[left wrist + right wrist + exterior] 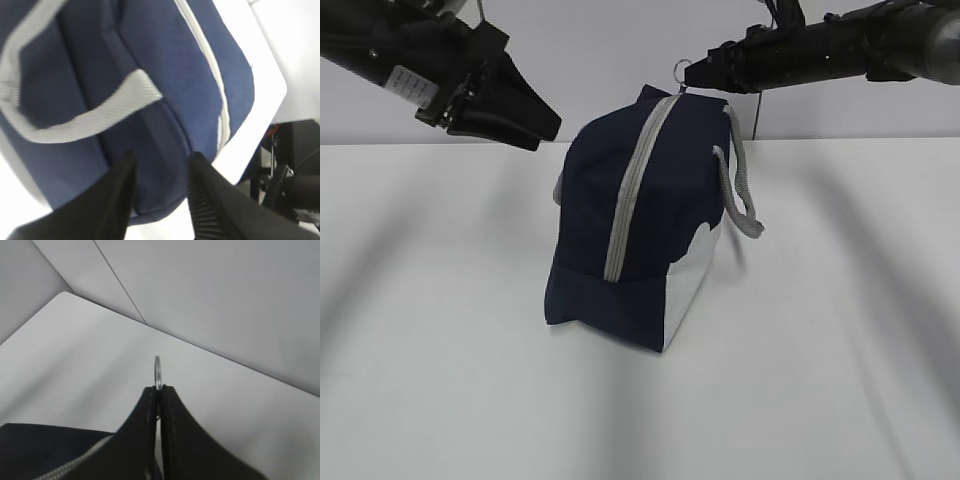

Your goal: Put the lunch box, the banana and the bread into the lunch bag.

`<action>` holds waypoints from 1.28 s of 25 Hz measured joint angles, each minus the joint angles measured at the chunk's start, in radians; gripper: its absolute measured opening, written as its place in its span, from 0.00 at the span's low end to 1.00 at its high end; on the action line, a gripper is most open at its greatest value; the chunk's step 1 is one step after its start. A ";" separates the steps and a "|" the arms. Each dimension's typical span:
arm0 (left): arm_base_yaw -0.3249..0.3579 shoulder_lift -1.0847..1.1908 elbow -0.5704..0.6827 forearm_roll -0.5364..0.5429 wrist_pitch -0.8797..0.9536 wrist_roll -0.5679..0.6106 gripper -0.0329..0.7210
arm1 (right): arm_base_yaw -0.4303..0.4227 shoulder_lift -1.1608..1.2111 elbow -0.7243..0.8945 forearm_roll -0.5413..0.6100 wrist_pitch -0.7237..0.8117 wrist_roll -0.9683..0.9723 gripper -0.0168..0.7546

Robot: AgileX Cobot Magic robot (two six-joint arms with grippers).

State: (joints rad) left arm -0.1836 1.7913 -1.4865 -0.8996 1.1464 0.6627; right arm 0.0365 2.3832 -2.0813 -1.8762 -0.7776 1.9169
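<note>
Lunch bag [640,230] stands on the white table [440,350] at the middle of the exterior view, navy with white lower panels, its grey zipper [635,190] running closed over the top, so from where I sit nothing can go in yet. I see no lunch box, banana or bread in any view. My left gripper [160,195] hangs beside the bag's side with its jaws apart and nothing between them, the grey strap handle [80,120] just beyond the tips. My right gripper [159,405] is clamped on the small ring pull [158,371] at the bag's far top end. The biggest risk, I judge, is the whole bag sliding or tipping toward my right arm when I pull, because my left is holding nothing to anchor it. Next, the soft fabric could bunch under the slider and jam the zipper. Smallest, the thin ring could slip out from between my tips, since so little of it is pinched.
</note>
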 joint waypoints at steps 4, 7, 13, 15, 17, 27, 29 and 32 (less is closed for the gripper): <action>0.023 -0.030 -0.005 -0.012 -0.066 -0.016 0.44 | 0.000 0.000 0.000 -0.002 -0.011 0.002 0.00; 0.028 -0.033 -0.028 -0.048 -0.118 -0.030 0.44 | 0.000 0.000 0.000 -0.002 -0.025 0.011 0.00; 0.025 0.007 -0.109 -0.091 -0.151 -0.058 0.45 | 0.000 0.000 0.000 -0.004 -0.036 0.052 0.00; 0.014 0.048 -0.155 -0.092 -0.157 -0.071 0.45 | 0.000 0.000 0.000 -0.004 -0.038 0.054 0.00; -0.014 0.104 -0.206 -0.090 -0.160 -0.081 0.46 | 0.000 0.000 0.000 -0.004 -0.040 0.056 0.00; -0.118 0.332 -0.475 0.019 -0.198 -0.160 0.58 | -0.007 0.000 0.000 -0.004 -0.040 0.058 0.00; -0.121 0.349 -0.502 0.024 -0.225 -0.160 0.58 | -0.007 0.000 0.000 -0.004 -0.040 0.058 0.00; -0.126 0.363 -0.513 0.026 -0.259 -0.160 0.59 | -0.007 0.000 0.000 -0.004 -0.040 0.058 0.00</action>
State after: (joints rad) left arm -0.3096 2.1543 -1.9996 -0.8737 0.8872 0.5030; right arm 0.0297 2.3832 -2.0813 -1.8801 -0.8177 1.9747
